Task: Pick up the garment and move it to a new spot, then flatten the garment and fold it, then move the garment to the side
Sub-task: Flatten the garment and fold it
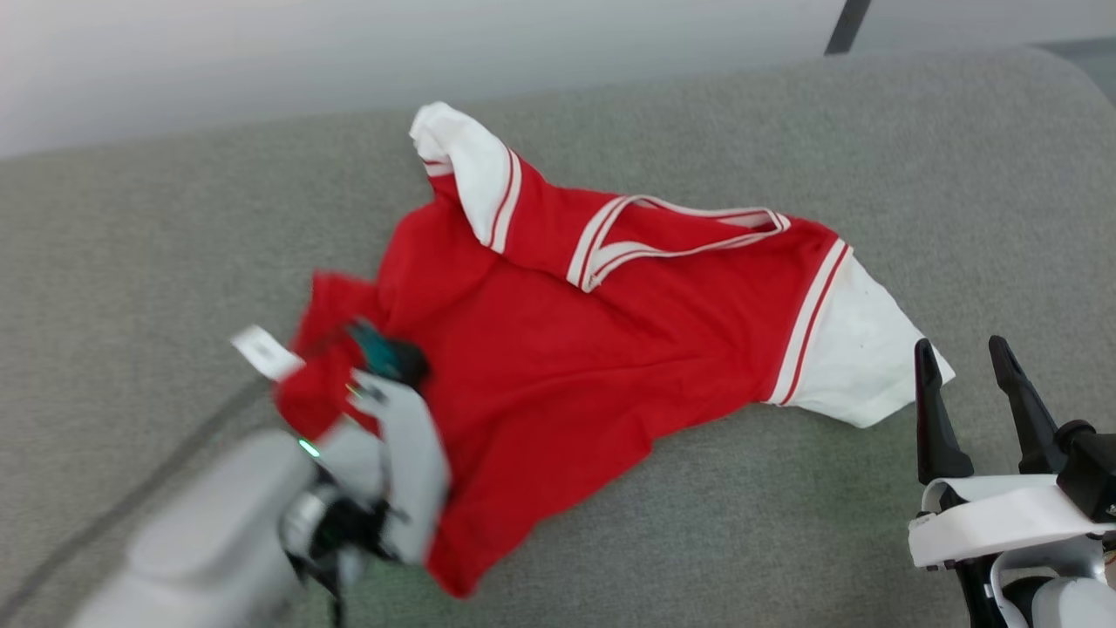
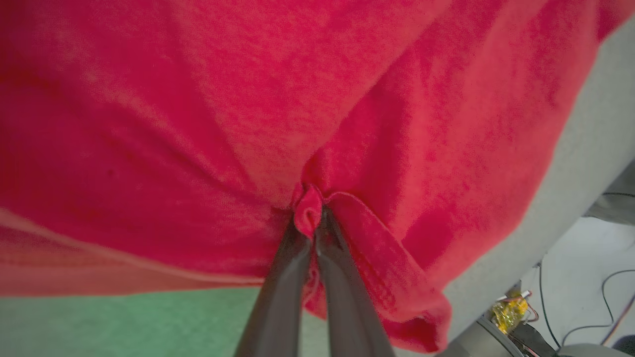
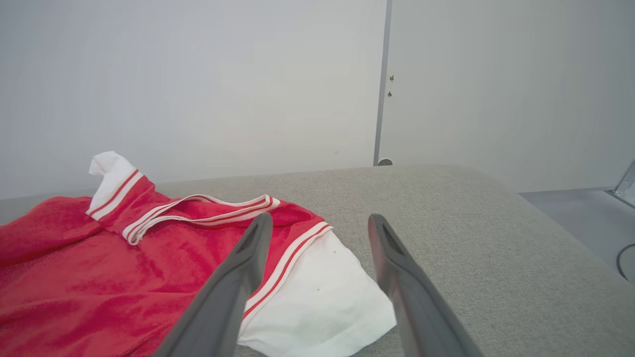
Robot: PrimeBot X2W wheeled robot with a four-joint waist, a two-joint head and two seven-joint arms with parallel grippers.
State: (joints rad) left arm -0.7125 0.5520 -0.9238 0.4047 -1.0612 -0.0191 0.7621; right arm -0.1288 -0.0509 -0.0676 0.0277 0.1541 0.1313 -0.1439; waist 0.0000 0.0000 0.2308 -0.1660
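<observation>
Garment (image 1: 567,331) is lying crumpled on grey fabric cushion (image 1: 785,523), with pale wall (image 3: 198,74) standing behind. Left gripper (image 2: 313,223) is clamping a red hem fold. Right gripper (image 1: 959,343) is hovering, fingers apart, beside white sleeve (image 1: 863,358). Left wrist view is adding cable-strewn floor (image 2: 570,267) past the cushion edge.

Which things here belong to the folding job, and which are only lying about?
Job: red jersey T-shirt with white striped-trim sleeves; left gripper, shut on its edge; right gripper, open.
Not job: grey fabric cushion underneath; white wall behind.
</observation>
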